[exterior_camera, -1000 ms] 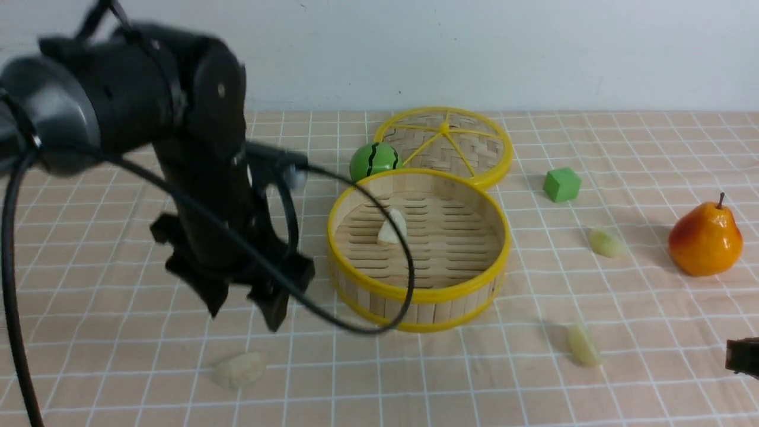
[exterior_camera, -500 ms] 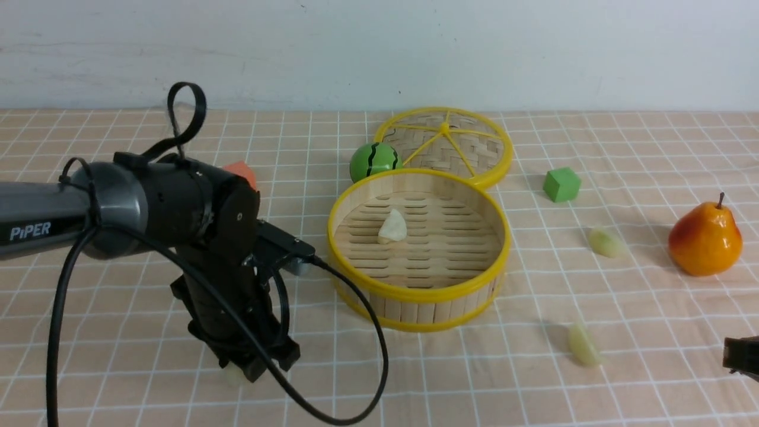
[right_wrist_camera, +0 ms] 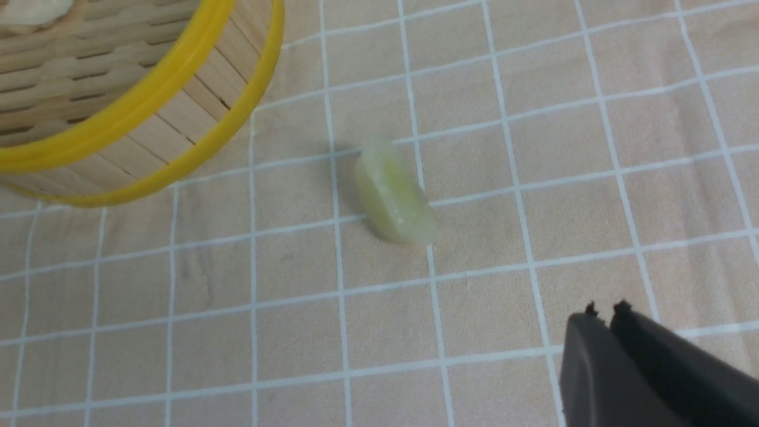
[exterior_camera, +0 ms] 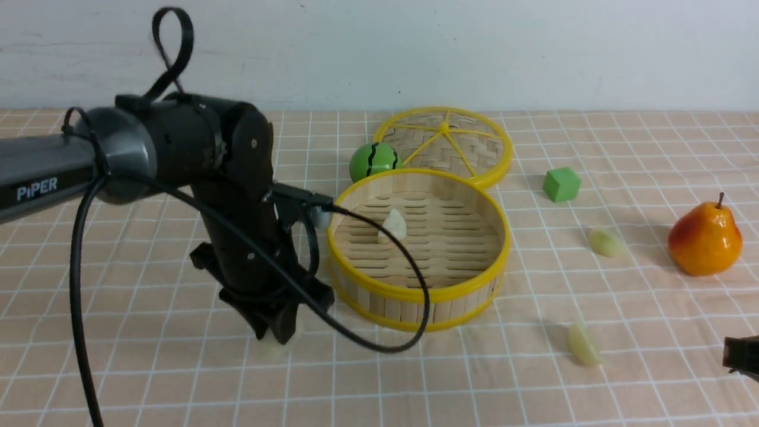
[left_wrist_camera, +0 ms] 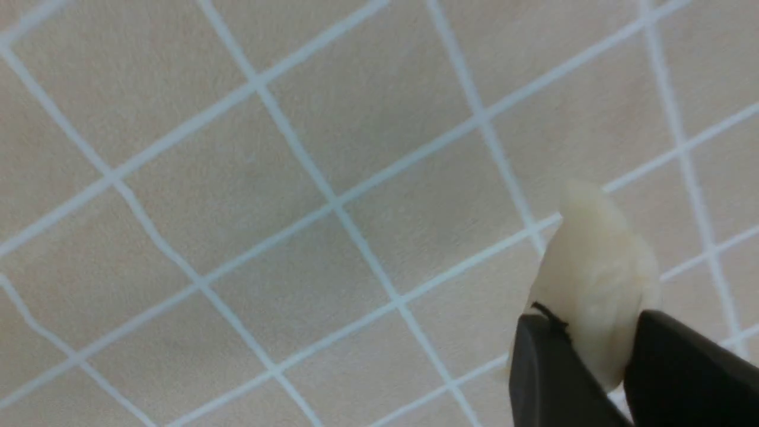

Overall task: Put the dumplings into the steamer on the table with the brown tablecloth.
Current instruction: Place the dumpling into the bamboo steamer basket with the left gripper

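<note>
I find my left gripper [left_wrist_camera: 596, 344] pinching a pale cream crescent dumpling [left_wrist_camera: 596, 261] over the tan white-gridded tablecloth [left_wrist_camera: 237, 178]; right gripper [right_wrist_camera: 605, 314] pressed together.

The steamer [exterior_camera: 415, 295] is set near the middle of the tablecloth [exterior_camera: 148, 367]. One dumpling [exterior_camera: 393, 227] is laid inside it, on the floor, toward the left. The steamer lid [exterior_camera: 468, 148] is laid flat just behind the steamer, and a toy watermelon [exterior_camera: 375, 160] is set at the lid's left. A cube [exterior_camera: 561, 184] is placed right of the lid, apart from it. A pear [exterior_camera: 705, 237] is stood far to the right. A second dumpling [exterior_camera: 605, 243] is laid between the steamer and the pear. A third dumpling [exterior_camera: 583, 344] is laid before it, nearer the front. A fourth dumpling [left_wrist_camera: 593, 279] is held by the left gripper [exterior_camera: 274, 335], before the steamer and to its left.
</note>
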Available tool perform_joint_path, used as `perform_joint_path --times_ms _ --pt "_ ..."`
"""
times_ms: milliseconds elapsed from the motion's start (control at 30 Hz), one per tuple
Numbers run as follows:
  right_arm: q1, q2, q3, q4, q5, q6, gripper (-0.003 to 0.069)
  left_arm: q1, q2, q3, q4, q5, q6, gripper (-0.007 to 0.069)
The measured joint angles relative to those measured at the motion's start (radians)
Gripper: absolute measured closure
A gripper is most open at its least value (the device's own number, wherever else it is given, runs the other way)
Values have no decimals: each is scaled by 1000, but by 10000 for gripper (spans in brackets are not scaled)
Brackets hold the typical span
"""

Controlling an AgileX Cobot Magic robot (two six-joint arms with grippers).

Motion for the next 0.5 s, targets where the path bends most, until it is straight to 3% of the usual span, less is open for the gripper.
perform_joint_path --times_ms 200,333,500 --pt "0 0 0 -1 0 0 609 -2 -22 -131 -65 -8 -1 463" --pt "0 0 0 -3 -12 0 606 -2 -22 -167 -138 -136 -1 463" --pt "0 0 0 -3 -23 0 603 -3 30 -177 -326 -295 43 463"
